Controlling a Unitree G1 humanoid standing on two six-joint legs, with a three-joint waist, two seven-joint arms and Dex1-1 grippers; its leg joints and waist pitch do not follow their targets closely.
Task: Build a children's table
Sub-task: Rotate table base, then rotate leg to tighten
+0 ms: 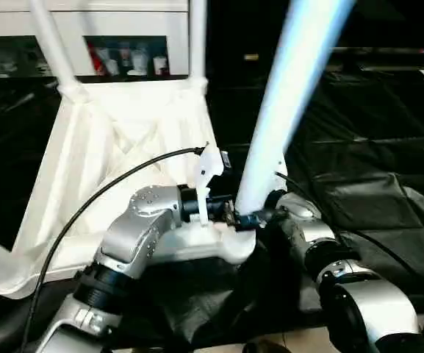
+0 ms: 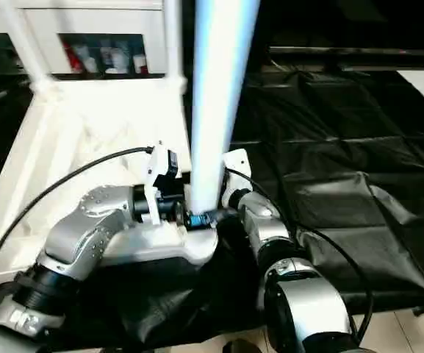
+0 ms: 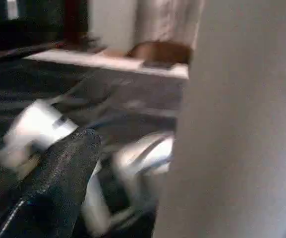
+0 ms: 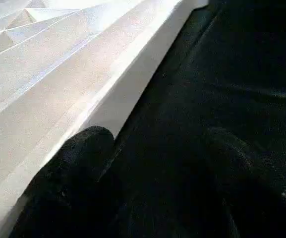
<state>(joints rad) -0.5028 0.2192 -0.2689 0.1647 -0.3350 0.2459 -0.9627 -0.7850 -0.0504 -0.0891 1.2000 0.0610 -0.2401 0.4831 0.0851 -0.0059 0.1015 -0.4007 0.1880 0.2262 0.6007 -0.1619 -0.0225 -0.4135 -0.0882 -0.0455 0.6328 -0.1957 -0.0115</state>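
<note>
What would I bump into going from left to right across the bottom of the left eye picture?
The left arm's silver forearm → the near corner of the upside-down white tabletop → the foot of the leaning white leg → the right arm's silver forearm.

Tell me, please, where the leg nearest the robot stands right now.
In the head views, the leg rises at the near right corner of the upturned table top, between both wrists.

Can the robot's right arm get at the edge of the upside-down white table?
Probably yes. The right fingers stand open right beside the tabletop's rim, over black sheet, with nothing between them.
</note>
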